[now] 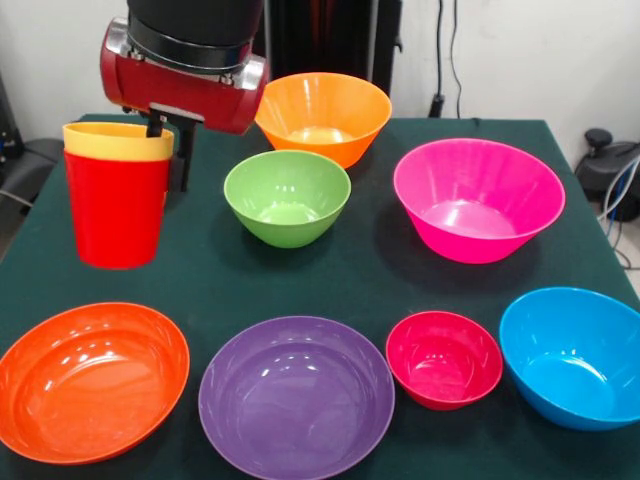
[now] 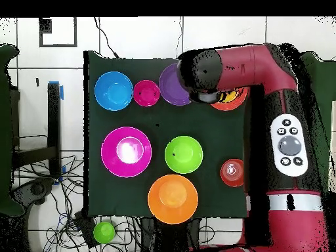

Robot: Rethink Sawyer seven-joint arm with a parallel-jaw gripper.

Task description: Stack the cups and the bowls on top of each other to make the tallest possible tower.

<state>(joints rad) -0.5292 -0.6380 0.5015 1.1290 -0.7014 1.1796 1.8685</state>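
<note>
Dark green cloth covers the bench (image 1: pixel 360 270), which stands before a pale wall with black cables hanging down it; from above, the floor around it shows light tiles, tangled cords and a small green bowl (image 2: pixel 104 231) lying off the cloth. Taking the green bowl (image 1: pixel 287 197) near the middle of the bench as the landmark: behind it, toward the wall, sits the light orange bowl (image 1: pixel 323 116); to its right in the front view, apart from it, sits the large magenta-pink bowl (image 1: pixel 478 199). To its left the red cup (image 1: pixel 116 208) hangs clear of the cloth with the yellow cup (image 1: pixel 117 141) nested inside it, only the yellow rim showing above the red. The gripper (image 1: pixel 170 150) comes down from the red and black arm (image 1: pixel 185 75) just behind that pair, a dark finger at the cups' far rim, so the jaws appear to be grasping the nested cups, though the contact itself is hidden. In front of the green bowl, along the near edge, stand four bowls in a row: the orange-red bowl (image 1: pixel 90 380) at the left, the purple bowl (image 1: pixel 296 396) almost straight ahead, the small crimson-pink bowl (image 1: pixel 444 359) next to it, and the blue bowl (image 1: pixel 575 356) at the right corner. All bowls sit upright, open side up, and none touches another.
</note>
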